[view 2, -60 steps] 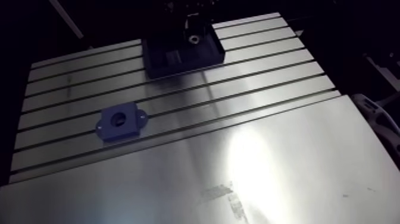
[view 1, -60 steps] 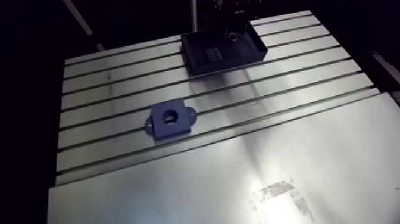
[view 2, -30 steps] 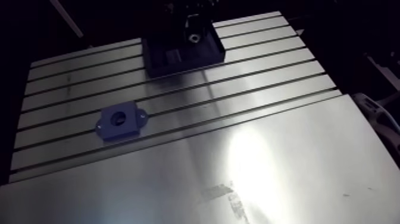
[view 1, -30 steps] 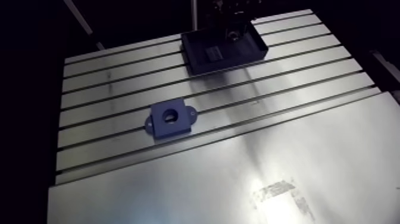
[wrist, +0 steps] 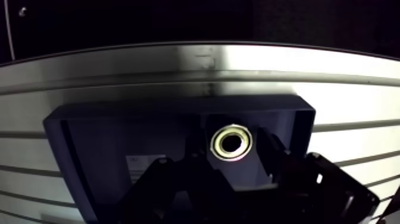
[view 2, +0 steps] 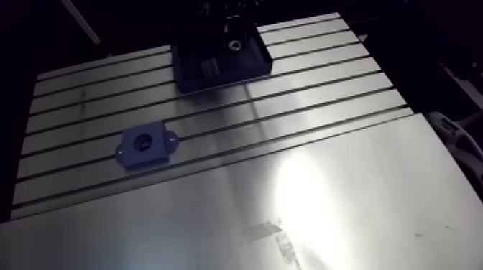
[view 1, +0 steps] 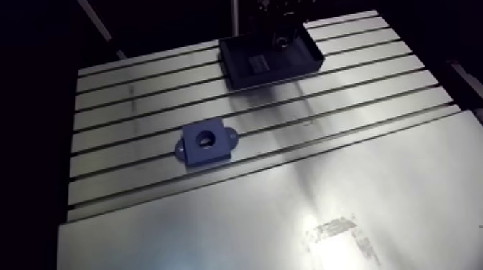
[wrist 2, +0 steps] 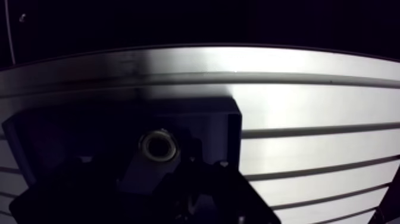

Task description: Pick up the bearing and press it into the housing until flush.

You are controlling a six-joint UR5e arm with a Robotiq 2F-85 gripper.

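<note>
In the arm view, the slotted surface (view 1: 359, 179) is filling most of the frame. A dark, shallow tray (view 1: 241, 54) is sitting at the upper middle, near the far edge. The tool (wrist: 233, 149) is hanging down into this tray from the top of the frame.

In the wrist view, the bearing (wrist: 231, 143), a small bright metal ring with a dark hole, is lying flat on the tray floor, close to the tray's far wall and towards one of its corners. The two dark fingers (wrist: 195, 156) are standing apart, one on each side of the ring. A thin dark gap is showing between each finger and the ring, so the tool is reading as spread and not clamping the bearing. A pale label (wrist: 138, 167) is showing on the tray floor beside the tool, partly hidden by the tool's body.

The housing (view 1: 206, 143), a dark blue block with a round bore facing up and a small ear on each side, is resting on the surface left of centre in the arm view. It is lying across the slots, well apart from the tray.
</note>
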